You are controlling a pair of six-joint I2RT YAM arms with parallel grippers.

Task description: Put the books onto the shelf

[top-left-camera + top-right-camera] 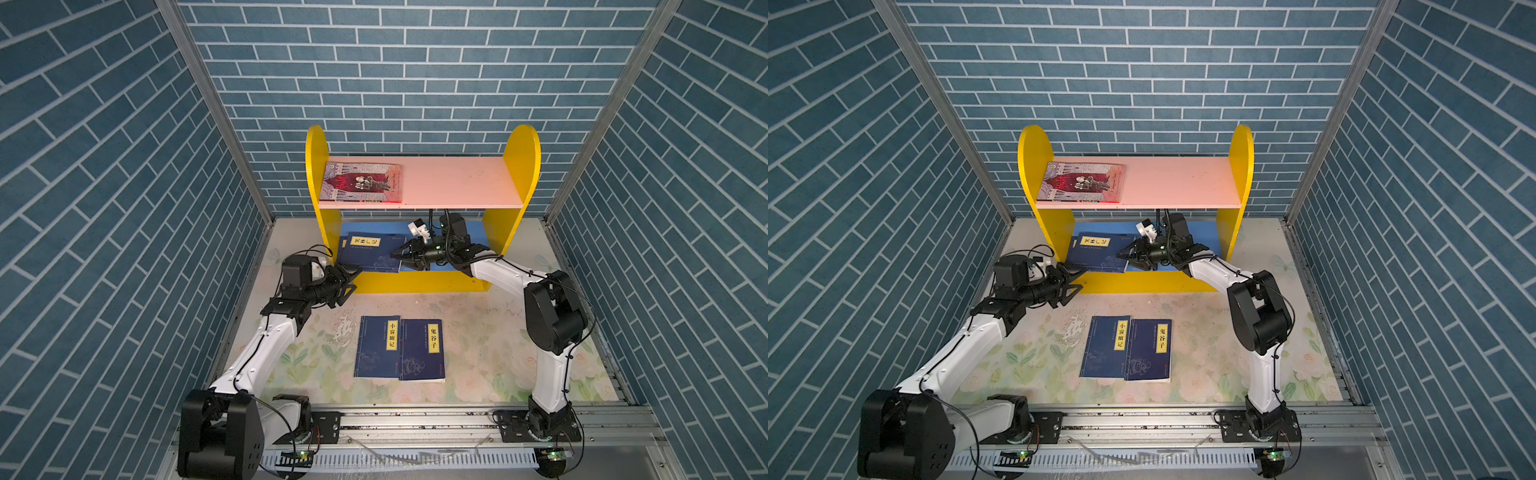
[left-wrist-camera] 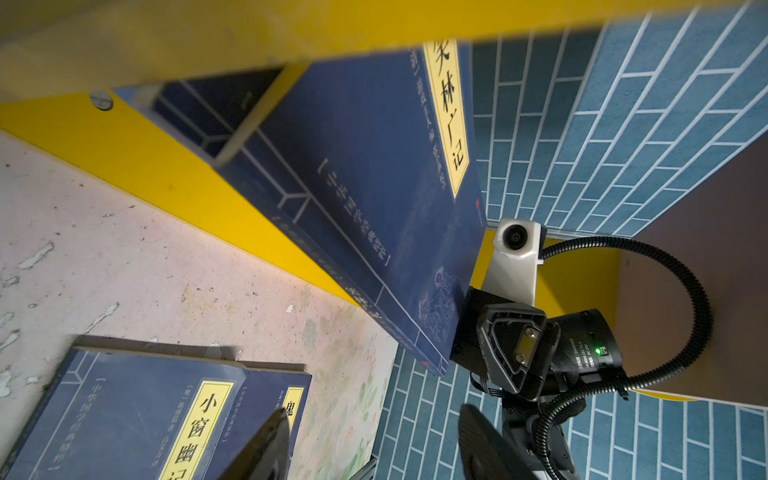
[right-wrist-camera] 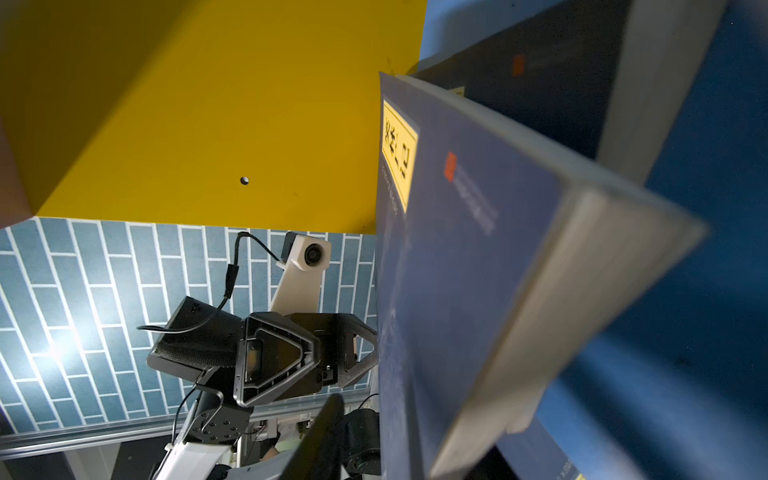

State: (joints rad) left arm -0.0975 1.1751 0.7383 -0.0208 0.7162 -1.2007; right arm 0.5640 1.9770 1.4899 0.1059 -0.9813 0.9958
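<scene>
Shelf: the shelf (image 1: 521, 158) stands at the far end of the table (image 1: 498, 332), centred.
Upper board: the red book (image 1: 361, 183) lies flat at the left end of the pink board (image 1: 457, 183). The right half is bare.
Lower board: two navy books are stacked at the left of the blue board (image 1: 1202, 235). The top navy book (image 1: 370, 251) sits askew, with its near edge jutting past the board. The under book (image 3: 552, 104) lies flat beneath it.
Table: two more lie near-centre, the left table book (image 1: 376, 349) lapping the edge of the right table book (image 1: 422, 349).
My right pincer (image 1: 397, 257): at the right edge of the top navy book, under the pink board. It is opening to let go.
My left pincer (image 1: 357, 279): released and empty, by the shelf's near-left corner and just short of the top navy book.
Handling, my guess: thin paperbacks, light, with slick covers, and they flex if held by one corner.
Where to hold: pinch across the spine or the page block at mid-edge. For the flat pair, first slide one over the other or nudge up an edge.
Risk: the askew book could tip off the near edge, so it wants a push farther in.
</scene>
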